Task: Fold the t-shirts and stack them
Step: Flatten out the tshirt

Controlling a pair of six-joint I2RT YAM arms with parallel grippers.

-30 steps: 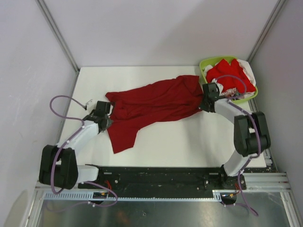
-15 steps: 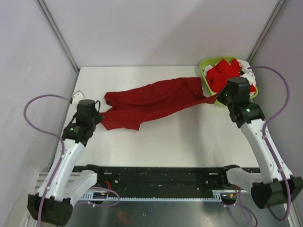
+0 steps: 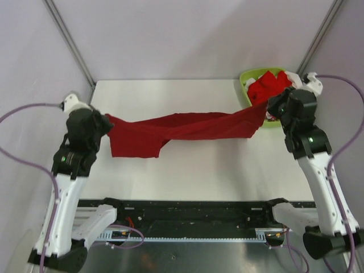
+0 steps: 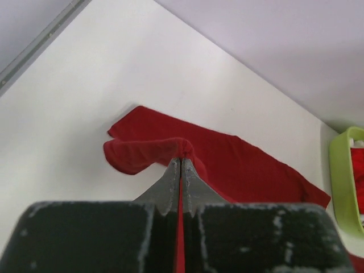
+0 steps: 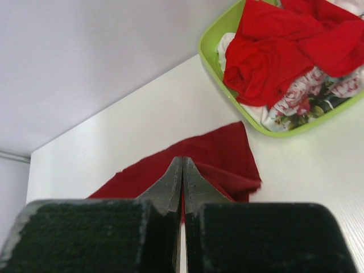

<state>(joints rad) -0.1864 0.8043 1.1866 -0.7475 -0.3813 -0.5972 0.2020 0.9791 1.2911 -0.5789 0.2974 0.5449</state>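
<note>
One plain dark crimson t-shirt [image 3: 182,128] is stretched as a sagging band over the white desk [image 3: 199,170], its ends pinched by the left fingers [image 4: 170,185] and right fingers [image 5: 173,182], while brighter red and flowered shirts [image 5: 273,57], uncountably tangled, are heaped in one lime-green basket [image 5: 227,23].

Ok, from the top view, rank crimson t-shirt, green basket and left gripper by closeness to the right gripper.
1. The crimson t-shirt: clamped in the right gripper.
2. The green basket: just behind, far-right corner.
3. The left gripper: across the table, far left.
</note>
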